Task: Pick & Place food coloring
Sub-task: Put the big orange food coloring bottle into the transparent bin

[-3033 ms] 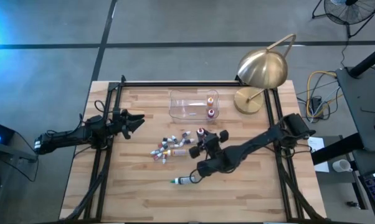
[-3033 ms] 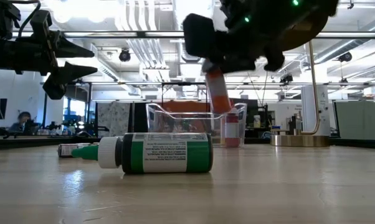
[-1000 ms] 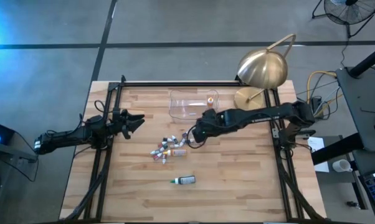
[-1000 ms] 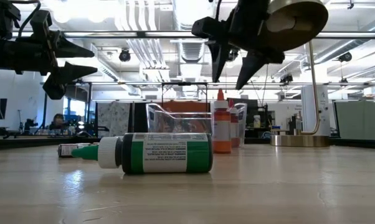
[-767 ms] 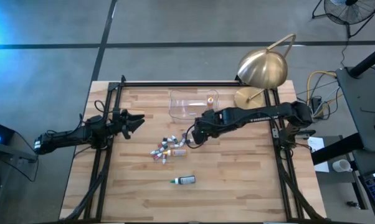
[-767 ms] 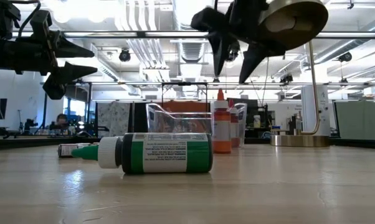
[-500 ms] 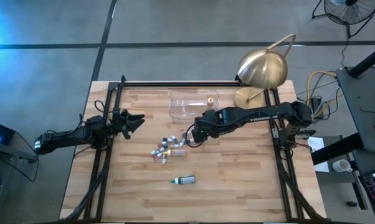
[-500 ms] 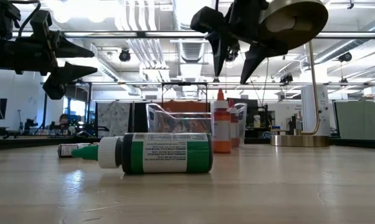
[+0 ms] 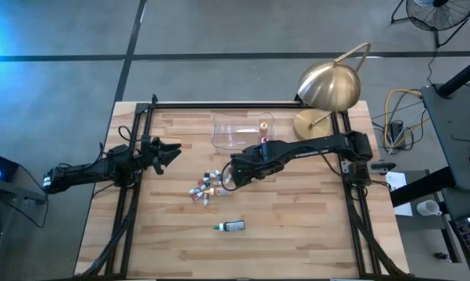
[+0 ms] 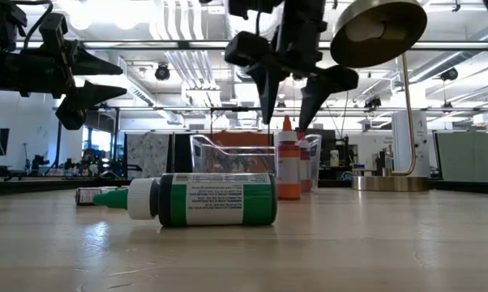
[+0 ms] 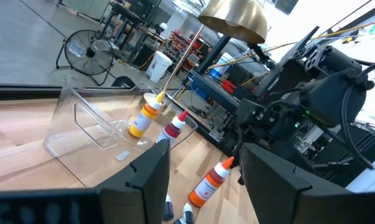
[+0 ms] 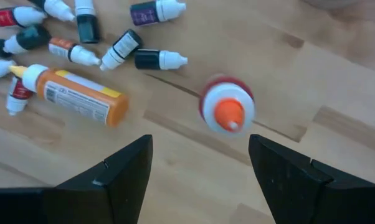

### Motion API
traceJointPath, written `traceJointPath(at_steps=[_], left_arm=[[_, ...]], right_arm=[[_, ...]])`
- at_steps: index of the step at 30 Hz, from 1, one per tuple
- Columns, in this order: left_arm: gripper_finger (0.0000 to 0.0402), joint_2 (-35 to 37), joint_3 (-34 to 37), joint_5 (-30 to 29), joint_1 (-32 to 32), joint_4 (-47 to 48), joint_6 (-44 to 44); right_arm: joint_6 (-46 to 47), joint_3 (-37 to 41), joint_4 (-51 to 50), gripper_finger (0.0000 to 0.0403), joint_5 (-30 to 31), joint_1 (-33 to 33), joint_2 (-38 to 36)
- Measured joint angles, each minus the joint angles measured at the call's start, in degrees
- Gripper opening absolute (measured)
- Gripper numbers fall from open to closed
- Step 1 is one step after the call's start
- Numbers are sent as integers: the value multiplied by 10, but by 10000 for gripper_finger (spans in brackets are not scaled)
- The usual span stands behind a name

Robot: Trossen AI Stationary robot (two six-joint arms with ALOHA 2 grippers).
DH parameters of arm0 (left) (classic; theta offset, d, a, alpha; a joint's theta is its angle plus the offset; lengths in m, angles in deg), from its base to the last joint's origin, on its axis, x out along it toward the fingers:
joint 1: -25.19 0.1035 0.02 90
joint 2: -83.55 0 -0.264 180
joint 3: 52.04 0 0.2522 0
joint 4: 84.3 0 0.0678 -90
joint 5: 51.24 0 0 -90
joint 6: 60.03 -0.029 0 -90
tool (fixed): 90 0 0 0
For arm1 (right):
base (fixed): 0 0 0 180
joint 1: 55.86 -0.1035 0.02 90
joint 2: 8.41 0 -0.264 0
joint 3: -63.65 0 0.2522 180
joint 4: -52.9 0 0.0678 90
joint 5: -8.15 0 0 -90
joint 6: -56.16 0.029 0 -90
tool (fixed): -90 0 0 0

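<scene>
Our left gripper (image 9: 171, 150) hangs above the table's (image 9: 297, 234) left side with its fingers (image 10: 94, 92) spread apart and nothing between them, well apart from the bottles. It waits there, off the wood.

Moving rightward, we find the cluster of small food coloring bottles (image 9: 206, 186) lying on their sides near the middle of the table, caps pointing every way; the right wrist view shows dark, red and purple ones (image 12: 156, 10) among them, and a larger orange bottle (image 12: 72, 95) lying flat at the cluster's edge. Nearer the front edge, a green bottle (image 9: 232, 226) lies alone on its side, well apart from the rest; in the low view it fills the foreground (image 10: 203, 199).

Next comes our right gripper (image 9: 233, 173), reaching in from the right over the middle of the table. Its fingers (image 10: 264, 89) stand wide apart and hold nothing. Just below and between them, an orange-tipped bottle (image 12: 227, 106) stands upright on the wood, untouched; the low view shows it (image 10: 288, 170) beneath the open fingertips.

Behind it sits the clear plastic tub (image 9: 239, 133), with a yellow-orange bottle (image 11: 144, 116) and a red one (image 11: 173, 127) standing upright inside, toward its right end.

Farthest right, at the back corner, stands the brass lamp (image 9: 329, 87).
</scene>
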Motion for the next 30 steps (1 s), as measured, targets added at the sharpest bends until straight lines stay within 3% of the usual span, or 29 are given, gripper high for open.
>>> traceJointPath(at_steps=[6,14,19,30], left_arm=[[167,0,0,0,0,0,0],[167,0,0,0,0,0,0],[167,0,0,0,0,0,0],[167,0,0,0,0,0,0]], right_arm=[[-34,-62,-87,261,1,13,56],[-93,-134,-113,254,1,19,92],[-102,-137,-149,234,2,24,102],[-121,-128,-128,206,0,24,102]])
